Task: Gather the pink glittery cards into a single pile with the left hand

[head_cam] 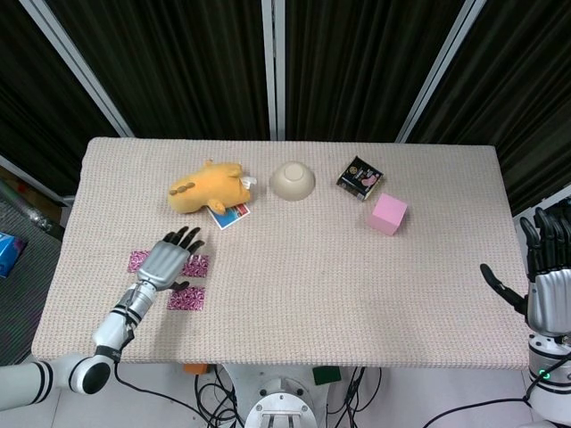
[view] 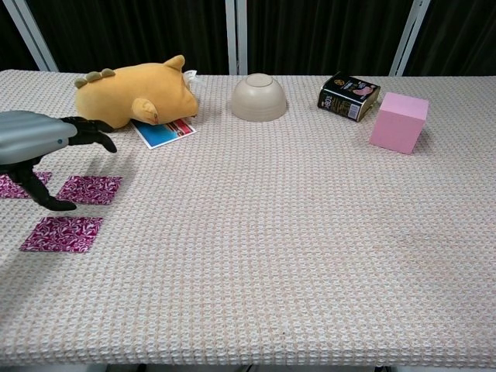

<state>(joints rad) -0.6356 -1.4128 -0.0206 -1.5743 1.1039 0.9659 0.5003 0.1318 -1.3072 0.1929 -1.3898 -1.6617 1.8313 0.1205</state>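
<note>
Pink glittery cards: three, none stacked. Nearest the robot, one card (view: 61, 233) flat on the counter (view: 279, 256), apart from the rest. Just beyond, a middle card (view: 91, 189) partly under the left hand (head_cam: 164, 261), and a leftmost card (view: 17, 184) peeking out at the hand's far-left side. Left hand poised over the upper pair, fingers (head_cam: 186, 237) spread and slightly arched, holding nothing; whether touching the card beneath or merely above it, impossible to tell from either view. Thumb tip low, next to the middle card's near edge in the chest view.

Progress, judged from the layout: nothing gathered as yet. All three cards separate, each in its own spot, small gaps between. Whole job ahead: sliding or lifting two cards onto the third, or drawing all three to one place. Thin, flat cards on a woven surface, likely hard to pinch up; dragging probably easier.

Right hand (head_cam: 546, 267) off at the counter's right edge, fingers upright and apart, empty, well away from everything.

Farther back: yellow plush toy (view: 133, 95) lying partly on a blue-and-red picture card (view: 164, 131), then an upturned beige bowl (view: 259, 97), a small dark box (view: 349, 96), and a pink cube (view: 398, 122) near the right
</note>
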